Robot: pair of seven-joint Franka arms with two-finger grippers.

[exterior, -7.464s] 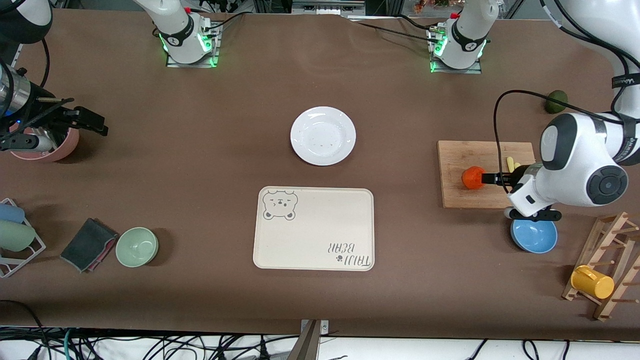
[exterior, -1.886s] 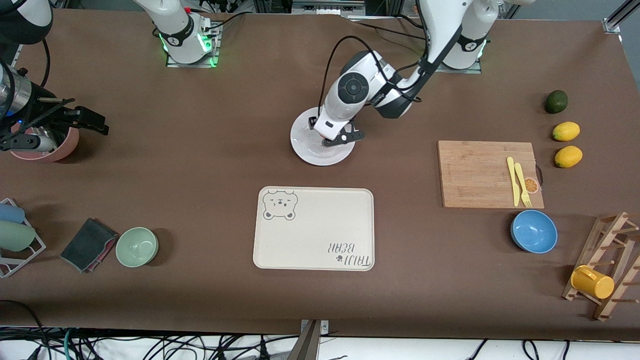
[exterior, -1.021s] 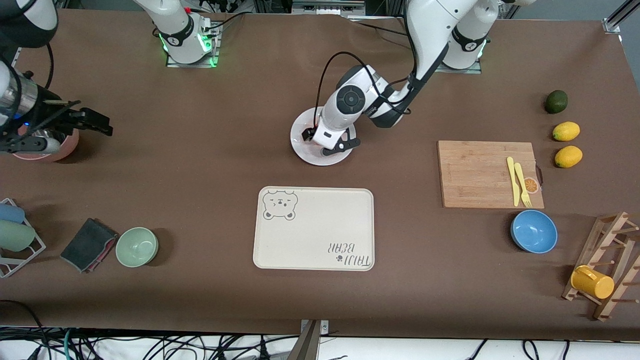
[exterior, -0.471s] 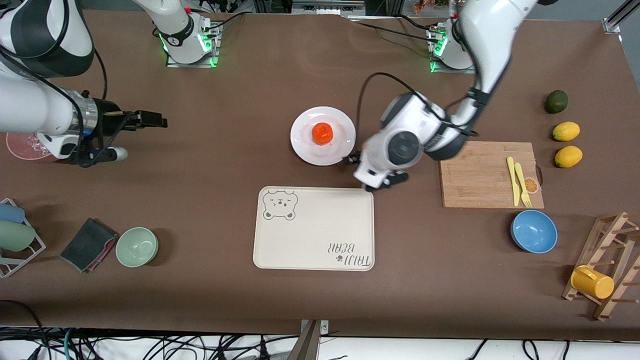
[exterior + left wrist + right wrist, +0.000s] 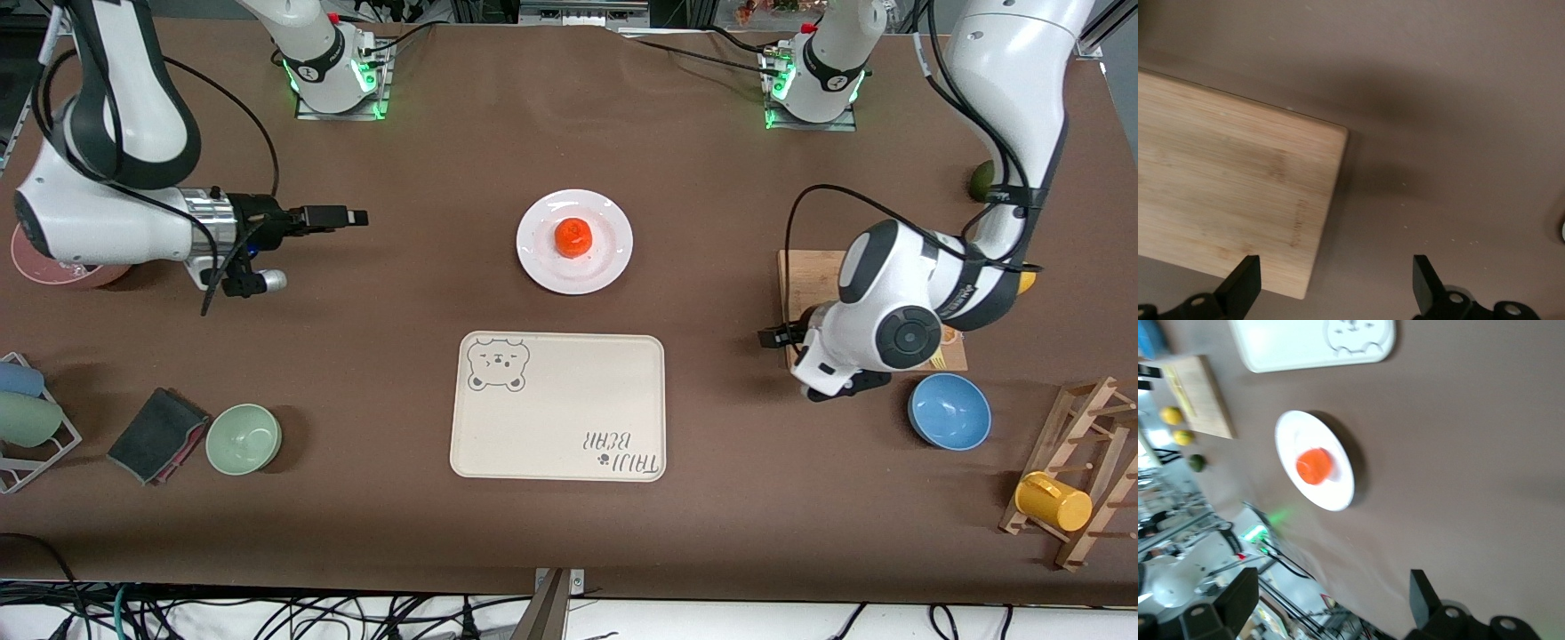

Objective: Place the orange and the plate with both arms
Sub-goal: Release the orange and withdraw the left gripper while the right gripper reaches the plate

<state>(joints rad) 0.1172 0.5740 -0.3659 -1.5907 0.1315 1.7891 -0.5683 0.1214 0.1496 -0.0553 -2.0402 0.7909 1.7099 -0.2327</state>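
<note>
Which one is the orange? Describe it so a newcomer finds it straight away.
Start at the cream tray mid-table; the white plate lies farther from the front camera. The orange sits at its centre: small, round, orange-red, the only thing on the plate.

1 orange (image 5: 573, 236), 1 plate (image 5: 533, 260), 1 tray (image 5: 557, 407), 3 bowls (image 5: 244, 438) (image 5: 949, 423).

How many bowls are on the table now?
3: a green bowl toward the right arm's end, a blue bowl beside the cutting board, and a pink bowl partly hidden under the right arm.
</note>
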